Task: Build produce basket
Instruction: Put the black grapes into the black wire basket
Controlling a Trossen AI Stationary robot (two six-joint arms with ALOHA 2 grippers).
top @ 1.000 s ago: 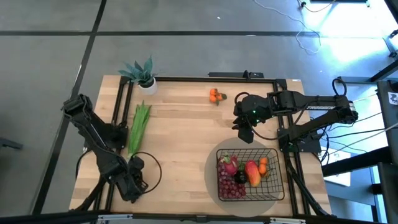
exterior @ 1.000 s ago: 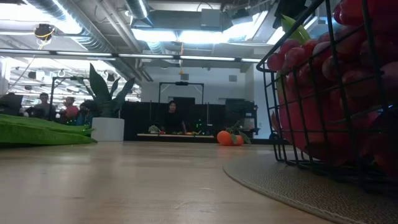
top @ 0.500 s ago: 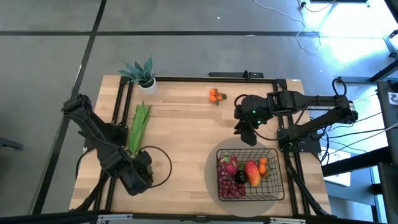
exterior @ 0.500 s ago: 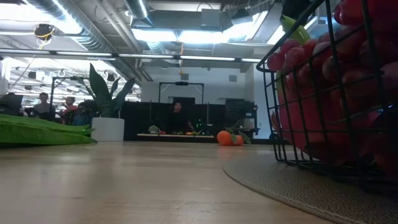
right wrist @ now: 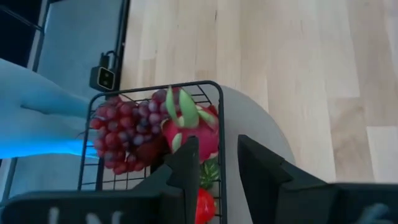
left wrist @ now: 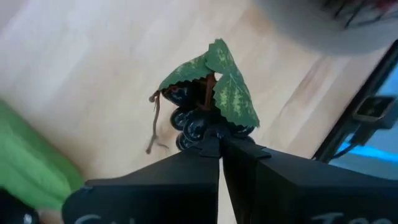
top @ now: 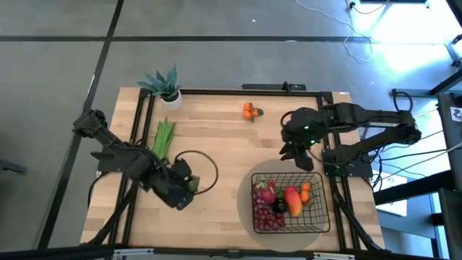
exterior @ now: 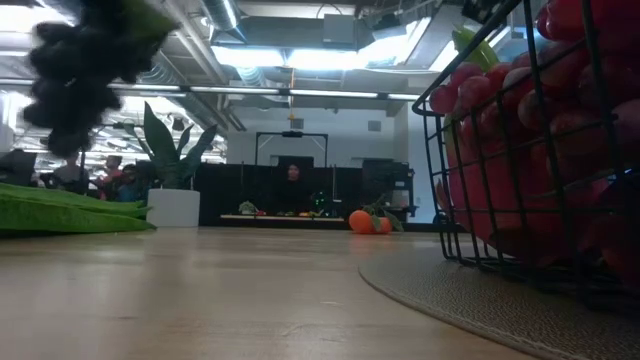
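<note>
Up high, the camera looks down on the whole wooden table (top: pixel 216 144), with a grey floor all around it. The black basket (top: pixel 290 201) sits on a round grey mat (top: pixel 245 198) near the table's front right corner. Inside it are a pink dragon fruit (top: pixel 266 191), a red-yellow mango (top: pixel 292 201), tangerines and purple grapes (top: pixel 268 216). The left gripper (top: pixel 189 182) is over the middle-left of the table, with lots of bare wood between it and the basket. Its fingers are clamped on a dark grape bunch (left wrist: pixel 198 121) with green leaves; only the left wrist view shows this grip up close, and the low view shows the bunch hanging above the wood. The right gripper (top: pixel 299 155) hangs just behind the basket, its fingers spread apart with nothing in them, as the right wrist view shows. A long green stalk (top: pixel 162 146) lies near the left edge. Three tangerines (top: pixel 250 110) sit near the back edge. A spiky plant in a white pot (top: pixel 167 88) stands in the back left corner. Only the low view shows the room behind, with ceiling lights and people far off.
</note>
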